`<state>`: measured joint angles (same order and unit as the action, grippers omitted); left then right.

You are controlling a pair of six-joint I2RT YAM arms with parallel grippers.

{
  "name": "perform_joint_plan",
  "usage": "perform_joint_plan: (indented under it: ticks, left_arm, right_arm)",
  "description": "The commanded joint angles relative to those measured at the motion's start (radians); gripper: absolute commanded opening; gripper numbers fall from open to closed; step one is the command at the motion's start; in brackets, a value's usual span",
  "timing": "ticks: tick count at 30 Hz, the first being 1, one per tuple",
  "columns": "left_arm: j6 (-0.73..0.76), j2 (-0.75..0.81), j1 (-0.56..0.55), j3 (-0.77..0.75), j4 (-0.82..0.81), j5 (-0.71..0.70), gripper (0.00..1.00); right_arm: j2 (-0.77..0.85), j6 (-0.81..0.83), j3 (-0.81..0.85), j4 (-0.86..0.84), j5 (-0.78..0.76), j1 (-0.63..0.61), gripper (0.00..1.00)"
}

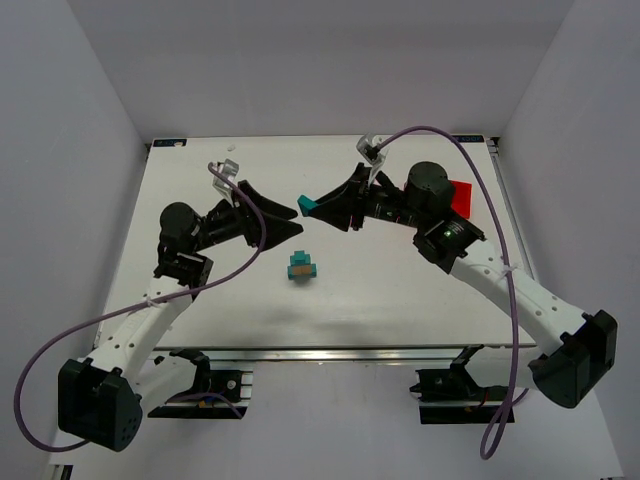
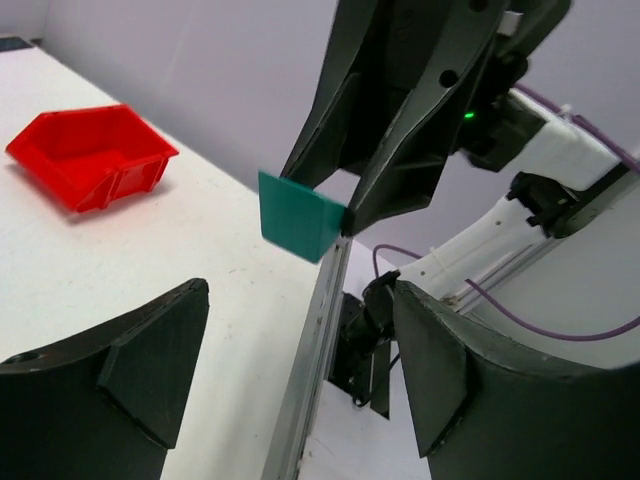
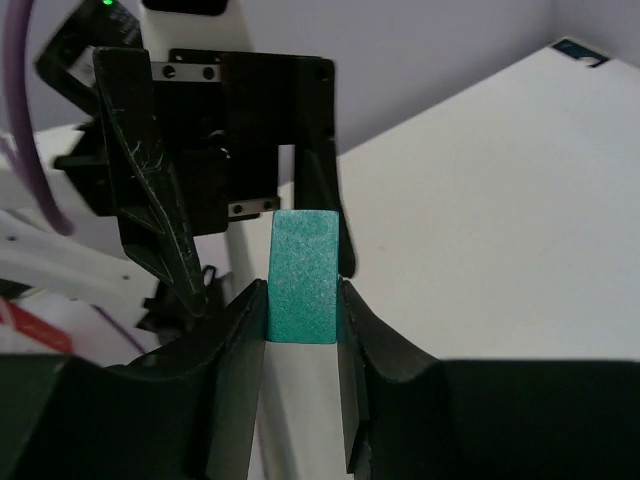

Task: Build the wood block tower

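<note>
The wood block tower (image 1: 300, 266) is a small stack of teal cubes with a tan block showing on top, at the table's middle. My right gripper (image 1: 318, 208) is shut on a teal block (image 1: 306, 204) and holds it above the table, behind the tower. The block sits between the pads in the right wrist view (image 3: 303, 275) and also shows in the left wrist view (image 2: 300, 215). My left gripper (image 1: 291, 220) is open and empty, its tips facing the held block a short gap away. Its fingers (image 2: 150, 370) stand wide apart.
A red plastic bin (image 1: 461, 195) stands at the back right, partly hidden behind the right arm; it shows whole in the left wrist view (image 2: 90, 155). The white table (image 1: 400, 290) ends in a metal rail at the near edge.
</note>
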<state>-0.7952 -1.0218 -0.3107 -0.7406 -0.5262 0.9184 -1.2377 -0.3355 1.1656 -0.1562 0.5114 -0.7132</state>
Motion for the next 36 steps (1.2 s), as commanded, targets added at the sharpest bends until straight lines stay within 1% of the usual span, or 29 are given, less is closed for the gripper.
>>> perform_joint_plan:
  ticks: [1, 2, 6, 7, 9, 13, 15, 17, 20, 22, 25, 26, 28, 29, 30, 32, 33, 35, 36]
  left_arm:
    - [-0.038, 0.002, -0.002, 0.010, -0.170, 0.027, 0.86]
    - [-0.042, 0.002, -0.002, 0.013, -0.187, 0.027, 0.88]
    - [-0.084, 0.008, -0.002, 0.033, -0.303, 0.028, 0.88]
    - [-0.099, 0.008, -0.002, 0.037, -0.310, 0.028, 0.88]
    - [-0.101, 0.000, -0.002, 0.026, -0.304, 0.039, 0.84]
    - [-0.137, -0.015, -0.002, 0.026, -0.353, 0.056, 0.68]
    - [-0.139, -0.017, -0.005, 0.023, -0.354, 0.056, 0.63]
    - [-0.145, -0.017, -0.005, 0.020, -0.350, 0.056, 0.59]
    - [-0.154, -0.021, -0.004, 0.014, -0.347, 0.054, 0.59]
    - [-0.170, -0.024, -0.004, 0.012, -0.353, 0.051, 0.56]
    - [-0.185, -0.023, -0.004, 0.015, -0.344, 0.028, 0.46]
    - [-0.190, -0.023, -0.004, 0.017, -0.342, 0.020, 0.39]
    - [-0.199, -0.018, -0.004, 0.018, -0.336, -0.001, 0.30]
    - [-0.199, -0.017, -0.004, 0.018, -0.327, -0.010, 0.23]
    - [-0.197, -0.012, -0.004, 0.017, -0.319, -0.019, 0.21]
    - [-0.197, -0.008, -0.004, 0.018, -0.322, -0.036, 0.20]
    - [-0.203, -0.006, -0.004, 0.021, -0.328, -0.041, 0.22]
    - [-0.214, -0.001, -0.004, 0.029, -0.351, -0.050, 0.32]
    - [-0.222, -0.001, -0.004, 0.032, -0.357, -0.053, 0.44]
  right_arm:
    - [-0.016, -0.194, 0.002, -0.204, 0.197, 0.021, 0.00]
    - [-0.029, -0.206, 0.006, -0.206, 0.216, 0.026, 0.00]
    - [-0.048, -0.267, 0.002, -0.276, 0.297, 0.038, 0.00]
    - [-0.049, -0.293, -0.001, -0.290, 0.299, 0.040, 0.00]
    - [-0.052, -0.303, -0.003, -0.313, 0.297, 0.041, 0.00]
    - [-0.059, -0.339, -0.029, -0.379, 0.289, 0.041, 0.00]
    - [-0.068, -0.327, -0.026, -0.378, 0.273, 0.040, 0.00]
    - [-0.083, -0.316, -0.020, -0.365, 0.274, 0.038, 0.00]
    - [-0.101, -0.316, -0.020, -0.371, 0.262, 0.037, 0.00]
    - [-0.109, -0.318, -0.024, -0.394, 0.259, 0.035, 0.00]
    - [-0.112, -0.313, -0.038, -0.417, 0.246, 0.032, 0.00]
    - [-0.109, -0.312, -0.044, -0.419, 0.237, 0.032, 0.00]
    - [-0.106, -0.303, -0.050, -0.422, 0.225, 0.029, 0.00]
    - [-0.106, -0.303, -0.058, -0.428, 0.222, 0.029, 0.00]
    - [-0.109, -0.297, -0.058, -0.434, 0.223, 0.027, 0.00]
    - [-0.108, -0.287, -0.064, -0.436, 0.225, 0.024, 0.00]
    - [-0.109, -0.278, -0.069, -0.434, 0.223, 0.023, 0.00]
    - [-0.108, -0.277, -0.078, -0.434, 0.213, 0.021, 0.00]
    - [-0.106, -0.277, -0.084, -0.434, 0.210, 0.021, 0.00]
